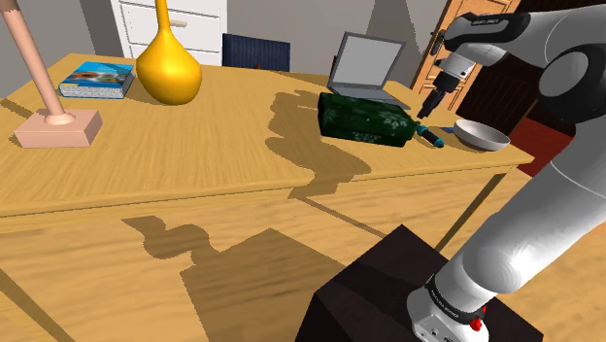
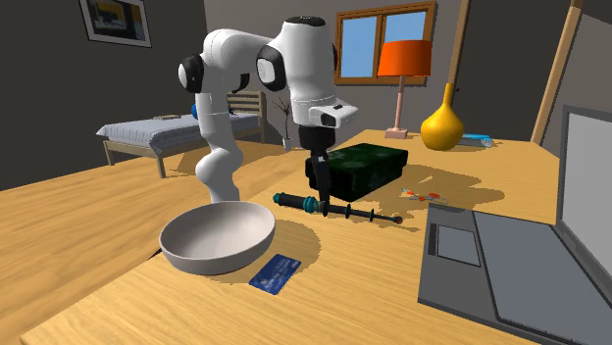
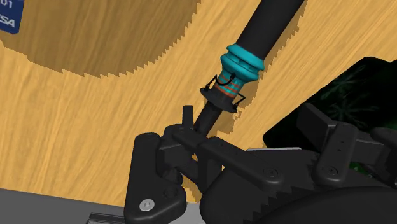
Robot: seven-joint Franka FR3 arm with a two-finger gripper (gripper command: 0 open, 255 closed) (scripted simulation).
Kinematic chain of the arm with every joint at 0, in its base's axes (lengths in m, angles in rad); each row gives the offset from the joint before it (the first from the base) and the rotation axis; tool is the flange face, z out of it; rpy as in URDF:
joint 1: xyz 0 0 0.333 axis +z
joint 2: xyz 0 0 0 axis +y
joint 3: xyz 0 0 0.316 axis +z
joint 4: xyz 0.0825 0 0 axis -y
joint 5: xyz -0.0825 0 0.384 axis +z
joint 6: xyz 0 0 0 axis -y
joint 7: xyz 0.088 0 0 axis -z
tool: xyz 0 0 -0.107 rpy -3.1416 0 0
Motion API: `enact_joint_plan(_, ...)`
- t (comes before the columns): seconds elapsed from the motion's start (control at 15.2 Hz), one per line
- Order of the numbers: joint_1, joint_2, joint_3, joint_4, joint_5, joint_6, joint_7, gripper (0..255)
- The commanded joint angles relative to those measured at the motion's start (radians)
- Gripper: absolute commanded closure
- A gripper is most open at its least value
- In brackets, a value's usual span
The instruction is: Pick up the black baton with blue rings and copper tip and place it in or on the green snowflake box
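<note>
The black baton (image 2: 343, 210) lies flat on the wooden table between the dark green snowflake box (image 2: 358, 167) and the white bowl (image 2: 218, 238). It has teal rings near its thick handle and a thin shaft ending in a copper tip. My gripper (image 2: 322, 204) hangs straight down onto the baton just past the rings. From the shoulder view the gripper (image 1: 425, 112) sits just above the baton (image 1: 433, 139), to the right of the box (image 1: 364, 119). In the wrist view the ringed collar (image 3: 240, 67) and thin shaft run in under the hand, with the box's corner (image 3: 347, 89) beside it.
An open laptop (image 1: 367, 68) stands behind the box. The bowl (image 1: 482, 136) sits near the table's edge, with a blue card (image 2: 275, 274) next to it. Farther off are a yellow vase (image 1: 167, 68), a book (image 1: 97, 80) and a lamp base (image 1: 58, 126).
</note>
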Motion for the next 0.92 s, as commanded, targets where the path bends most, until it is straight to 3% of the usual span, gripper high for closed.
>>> enact_joint_plan(0.0,-0.01,0.058,-0.02,0.044,0.048,-0.008,-0.046,0)
enact_joint_plan(0.46,-0.004,0.052,-0.009,-0.048,0.049,0.081,-0.047,0)
enact_joint_plan(0.86,-0.004,0.052,-0.009,-0.048,0.049,0.081,-0.047,0)
